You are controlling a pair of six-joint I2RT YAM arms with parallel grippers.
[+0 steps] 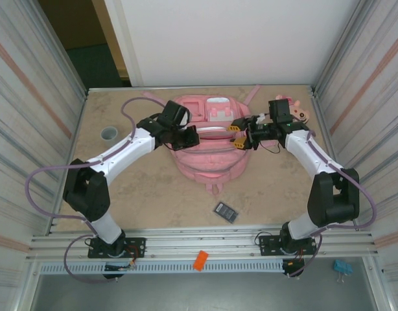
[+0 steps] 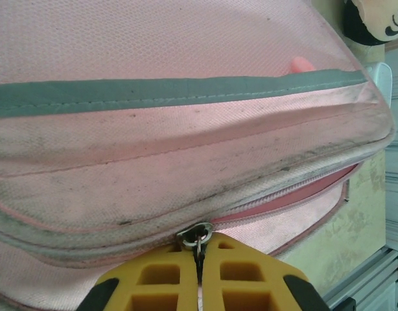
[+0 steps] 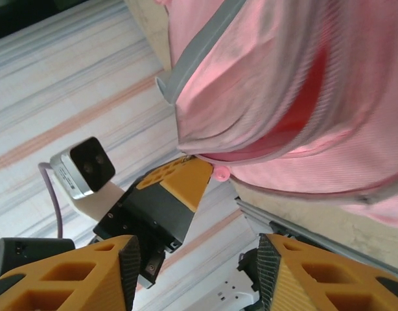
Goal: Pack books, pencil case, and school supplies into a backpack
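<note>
Top external: both arms reach forward, elbows out, wrists turned inward to the large pink fabric backpack (image 1: 209,165) lying between them. At the backpack's left side, the left gripper (image 2: 199,275) has its yellow fingers pressed together, pinching the metal zip pull (image 2: 198,234). At its right side, the right gripper (image 3: 196,275) is spread, with nothing between the fingers. The small dark rectangular calculator (image 1: 226,212) lies near the backpack's front edge.

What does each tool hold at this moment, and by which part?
The left tool is shut on the zip pull of the backpack. The right tool is open and holds nothing.
</note>
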